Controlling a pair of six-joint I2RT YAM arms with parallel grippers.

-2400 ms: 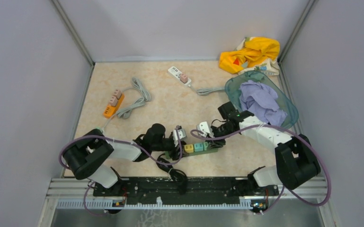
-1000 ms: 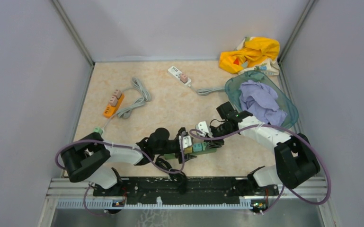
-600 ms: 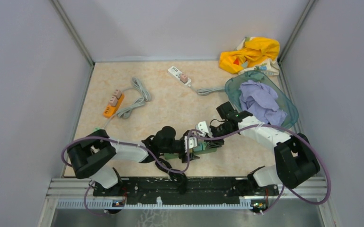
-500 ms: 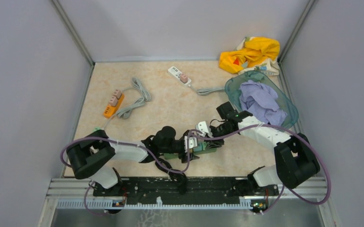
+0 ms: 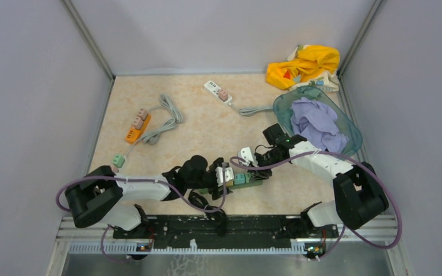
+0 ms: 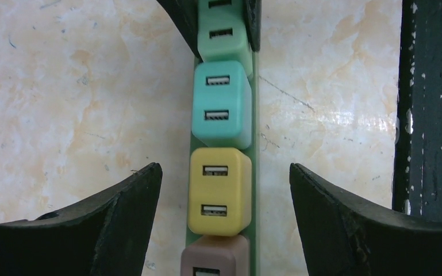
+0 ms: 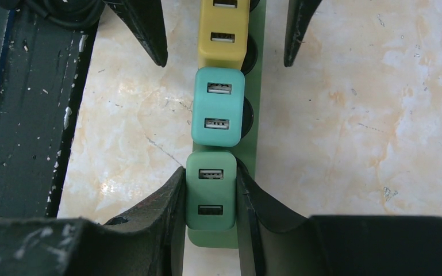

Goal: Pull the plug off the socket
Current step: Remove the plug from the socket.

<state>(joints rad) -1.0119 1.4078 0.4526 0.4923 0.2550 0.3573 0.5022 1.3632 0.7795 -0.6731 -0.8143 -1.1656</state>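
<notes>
A green power strip (image 5: 257,183) lies near the table's front with a row of cube plugs in it: brown (image 6: 215,261), yellow (image 6: 218,191), teal (image 6: 221,104) and green (image 7: 210,192). My left gripper (image 6: 225,169) is open, its fingers apart on either side of the yellow plug and not touching it. My right gripper (image 7: 210,172) is shut on the green plug at the strip's end. In the top view the left gripper (image 5: 224,174) and the right gripper (image 5: 252,168) face each other over the strip.
An orange power strip (image 5: 134,127) with pink plugs and a grey cable lies at the back left. A white strip (image 5: 217,91) is further back. A teal basin (image 5: 284,106) with purple cloth and a yellow cloth (image 5: 304,63) are at the right. A loose green plug (image 5: 118,160) lies left. A black rail (image 6: 431,115) runs along the front.
My left gripper slid right along the strip, then came back a little to the left and now straddles the yellow plug. The right gripper has held still on the green plug.
</notes>
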